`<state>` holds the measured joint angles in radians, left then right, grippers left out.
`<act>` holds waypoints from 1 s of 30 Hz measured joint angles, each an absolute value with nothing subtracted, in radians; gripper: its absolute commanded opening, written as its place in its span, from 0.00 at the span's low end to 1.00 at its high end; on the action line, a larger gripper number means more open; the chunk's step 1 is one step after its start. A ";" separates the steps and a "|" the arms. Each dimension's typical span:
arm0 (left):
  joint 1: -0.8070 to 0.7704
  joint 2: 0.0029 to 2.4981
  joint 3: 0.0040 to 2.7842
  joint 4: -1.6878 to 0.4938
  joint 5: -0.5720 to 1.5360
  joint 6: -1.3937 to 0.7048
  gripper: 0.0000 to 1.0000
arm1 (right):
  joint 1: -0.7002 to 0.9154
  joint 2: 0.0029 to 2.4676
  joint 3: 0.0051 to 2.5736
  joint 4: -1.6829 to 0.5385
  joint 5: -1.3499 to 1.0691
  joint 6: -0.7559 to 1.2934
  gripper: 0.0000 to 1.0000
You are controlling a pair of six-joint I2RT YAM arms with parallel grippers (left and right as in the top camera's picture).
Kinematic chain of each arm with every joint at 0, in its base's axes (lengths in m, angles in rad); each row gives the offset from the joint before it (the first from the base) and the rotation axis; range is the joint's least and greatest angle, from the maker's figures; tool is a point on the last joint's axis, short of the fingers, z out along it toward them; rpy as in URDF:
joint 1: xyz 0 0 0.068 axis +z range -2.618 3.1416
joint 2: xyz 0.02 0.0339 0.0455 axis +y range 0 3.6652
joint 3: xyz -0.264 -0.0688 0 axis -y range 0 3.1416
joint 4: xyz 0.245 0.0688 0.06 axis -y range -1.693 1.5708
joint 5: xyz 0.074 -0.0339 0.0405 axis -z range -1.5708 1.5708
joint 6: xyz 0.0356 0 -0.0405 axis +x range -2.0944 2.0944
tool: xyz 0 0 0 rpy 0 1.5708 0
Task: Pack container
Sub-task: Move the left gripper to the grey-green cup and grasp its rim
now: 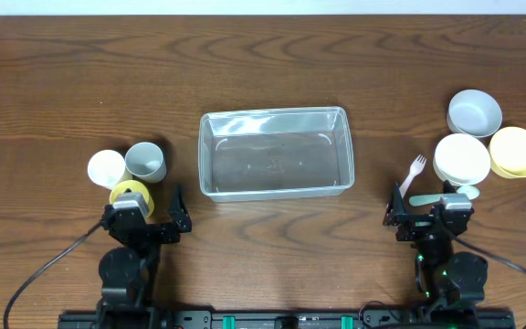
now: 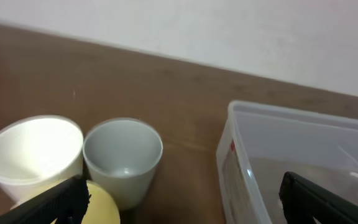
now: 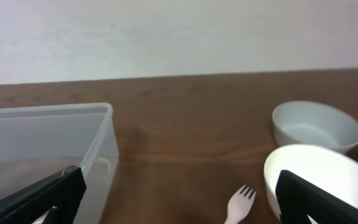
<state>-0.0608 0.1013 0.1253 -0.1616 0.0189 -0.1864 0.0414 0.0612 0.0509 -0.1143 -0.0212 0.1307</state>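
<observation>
Container (image 1: pixel 275 155) sits mid-bench, empty, long side running 9 to 3 o'clock. Both claws are spread wide and hold nothing: left claw (image 1: pixel 144 210) at its 7 o'clock, right claw (image 1: pixel 432 210) at its 5 o'clock.

Risks, as judged: white cup (image 1: pixel 106 168), grey cup (image 1: pixel 145 161) and yellow cup (image 1: pixel 126 189) crowd together at 9 o'clock, so a pinch on one likely tips a neighbour. Fork (image 1: pixel 415 170) lies flat and may skid away. A loaded claw clipping the rim would shove the light container.

Bench: dark wood grain, smooth-looking. Room: plain pale wall at 12 o'clock.
</observation>
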 measured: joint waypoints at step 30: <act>-0.061 1.546 1.377 -1.108 0.019 -0.258 0.99 | 0.038 1.389 1.182 -0.971 -0.035 0.152 0.99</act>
<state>-0.0612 1.5463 1.3769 -1.1076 0.0189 -0.2581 0.0376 1.3891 1.1816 -0.9710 -0.0345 0.1520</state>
